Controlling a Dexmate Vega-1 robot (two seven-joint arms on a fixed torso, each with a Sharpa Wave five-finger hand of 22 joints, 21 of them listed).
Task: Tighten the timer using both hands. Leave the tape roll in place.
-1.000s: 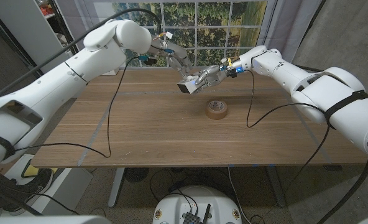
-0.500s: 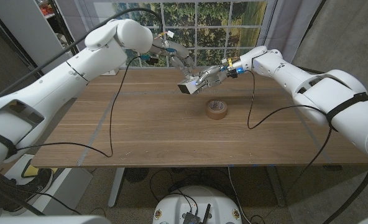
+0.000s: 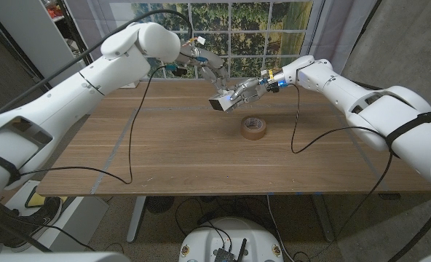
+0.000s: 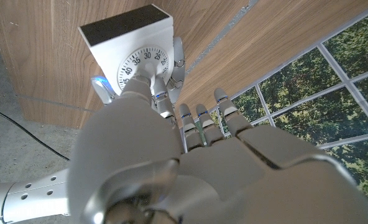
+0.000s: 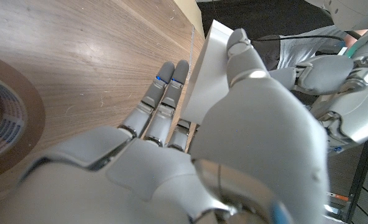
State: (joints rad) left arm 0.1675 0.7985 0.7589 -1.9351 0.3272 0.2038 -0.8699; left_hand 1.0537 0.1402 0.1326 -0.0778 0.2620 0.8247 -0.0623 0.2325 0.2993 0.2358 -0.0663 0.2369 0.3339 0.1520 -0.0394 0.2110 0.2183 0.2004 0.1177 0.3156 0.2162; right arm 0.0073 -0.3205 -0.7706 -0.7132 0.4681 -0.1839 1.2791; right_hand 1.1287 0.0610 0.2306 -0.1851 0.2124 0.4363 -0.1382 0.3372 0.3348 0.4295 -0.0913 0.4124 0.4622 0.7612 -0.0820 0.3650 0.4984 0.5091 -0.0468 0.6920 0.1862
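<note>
Above the wooden table (image 3: 164, 145), right hand (image 3: 248, 89) grips the timer (image 3: 221, 101), left hand (image 3: 210, 67) pinching its dial.

I see the white timer (image 3: 220, 101) held up above the table, its numbered dial (image 4: 144, 64) facing the left hand. The brown tape roll (image 3: 254, 128) lies flat on the table, near it.

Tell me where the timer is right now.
In the head view the timer is held above the far middle of the table between the left hand and right hand, just beyond the tape roll.
</note>
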